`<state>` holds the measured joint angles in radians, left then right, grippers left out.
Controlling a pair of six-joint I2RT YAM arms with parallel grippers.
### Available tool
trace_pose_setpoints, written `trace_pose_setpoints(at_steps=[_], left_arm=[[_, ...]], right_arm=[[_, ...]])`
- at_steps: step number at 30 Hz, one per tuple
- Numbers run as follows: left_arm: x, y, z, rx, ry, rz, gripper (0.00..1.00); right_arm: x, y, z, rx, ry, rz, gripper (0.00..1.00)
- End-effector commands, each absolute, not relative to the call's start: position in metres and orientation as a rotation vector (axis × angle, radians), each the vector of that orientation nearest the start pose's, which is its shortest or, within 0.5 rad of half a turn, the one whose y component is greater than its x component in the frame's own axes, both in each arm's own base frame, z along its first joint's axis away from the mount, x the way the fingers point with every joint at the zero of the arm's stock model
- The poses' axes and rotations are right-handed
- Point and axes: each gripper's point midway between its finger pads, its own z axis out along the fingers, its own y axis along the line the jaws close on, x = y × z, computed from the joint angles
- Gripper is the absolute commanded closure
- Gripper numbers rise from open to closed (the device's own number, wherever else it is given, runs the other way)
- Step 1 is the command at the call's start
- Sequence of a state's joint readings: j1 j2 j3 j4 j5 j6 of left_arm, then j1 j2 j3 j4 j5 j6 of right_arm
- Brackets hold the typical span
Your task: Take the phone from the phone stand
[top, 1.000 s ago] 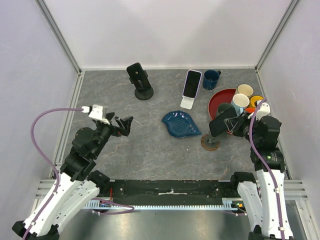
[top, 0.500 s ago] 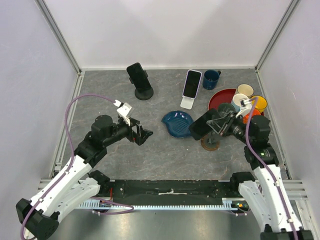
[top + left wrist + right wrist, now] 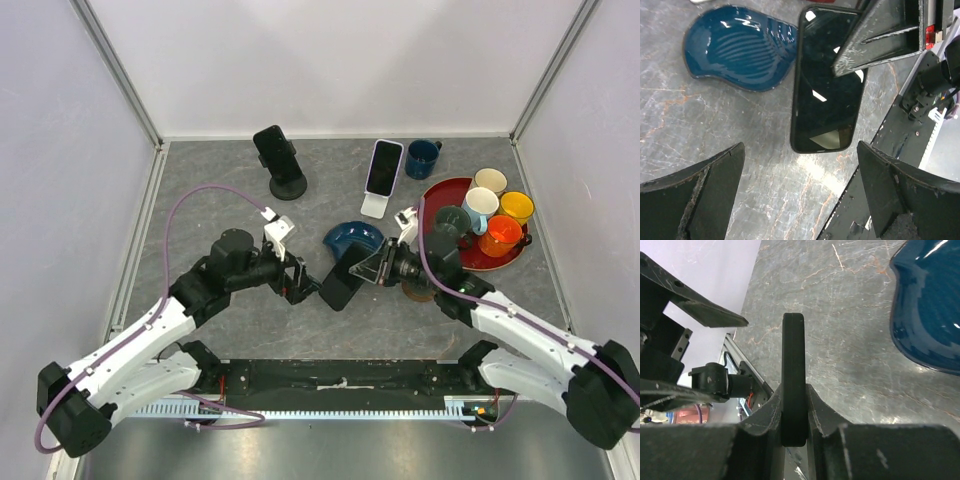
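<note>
My right gripper [image 3: 372, 268] is shut on a black phone [image 3: 343, 282], held above the table's middle. In the right wrist view the phone [image 3: 793, 355] stands clamped between both fingers of the gripper [image 3: 793, 390]. The round brown phone stand [image 3: 416, 294] it came off sits under the right arm, partly hidden. My left gripper [image 3: 298, 283] is open just left of the phone. In the left wrist view the phone's dark screen [image 3: 827, 100] lies ahead of the wide-apart fingers of the gripper [image 3: 801, 150], not touching them.
A blue leaf-shaped dish [image 3: 355, 238] lies right behind the phone. At the back stand another black phone on a black stand [image 3: 278, 158], a white phone on a white stand [image 3: 382, 172] and a dark blue mug [image 3: 422, 157]. A red tray [image 3: 432, 200] holds several cups.
The right arm swung left from the brown stand to the table's middle, carrying the phone. The left arm reached right toward it, its gripper staying open.
</note>
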<state>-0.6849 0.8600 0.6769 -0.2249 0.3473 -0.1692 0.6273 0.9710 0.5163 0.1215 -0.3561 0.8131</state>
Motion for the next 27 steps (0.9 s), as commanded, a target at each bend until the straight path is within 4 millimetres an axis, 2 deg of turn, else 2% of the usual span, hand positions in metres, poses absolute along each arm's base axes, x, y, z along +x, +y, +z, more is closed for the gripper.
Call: trace_pose_setpoints(at_steps=[1,5,13,15,19,27], left_arm=[[0.196,-0.245,0.204,0.775,1.912,-0.812,0.00],[0.198,-0.244,0.199,0.761,1.936,-0.768,0.00],[0.188,-0.254,0.182,0.853,1.976,-0.715,0.00],[0.186,-0.255,0.178,0.870,1.986,-0.697,0.00],[0.196,-0.246,0.176,0.828,1.999,-0.590,0.00],[0.188,-0.253,0.167,0.888,2.015,-0.610,0.00]], right_arm=[[0.221,0.291,0.222,-0.033,1.905,1.408,1.00],[0.219,0.305,0.213,0.005,1.928,1.412,1.00],[0.215,0.330,0.204,0.055,1.958,1.478,1.00],[0.214,0.334,0.206,0.053,1.953,1.495,1.00],[0.206,0.346,0.206,0.023,1.967,1.513,1.00],[0.199,0.359,0.210,0.006,1.960,1.557,1.00]])
